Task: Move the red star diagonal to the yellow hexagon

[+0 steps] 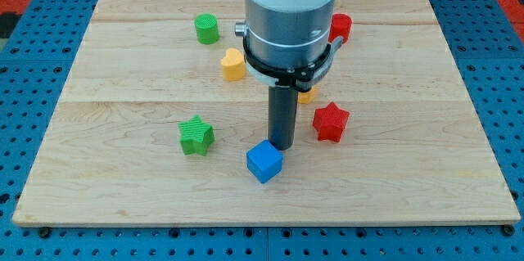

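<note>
The red star [331, 122] lies on the wooden board [123, 97], right of centre. The yellow hexagon [307, 94] is mostly hidden behind the arm; only a small yellow edge shows just above and left of the star. My tip [282, 146] rests on the board between the blue cube [264, 161] and the red star, touching or nearly touching the cube's upper right corner. The star is about a block's width to the tip's right.
A green star [196, 136] lies left of the blue cube. A yellow heart [233, 64] and a green cylinder [207, 29] lie at the upper left. A red block [341, 27] shows at the upper right, partly behind the arm.
</note>
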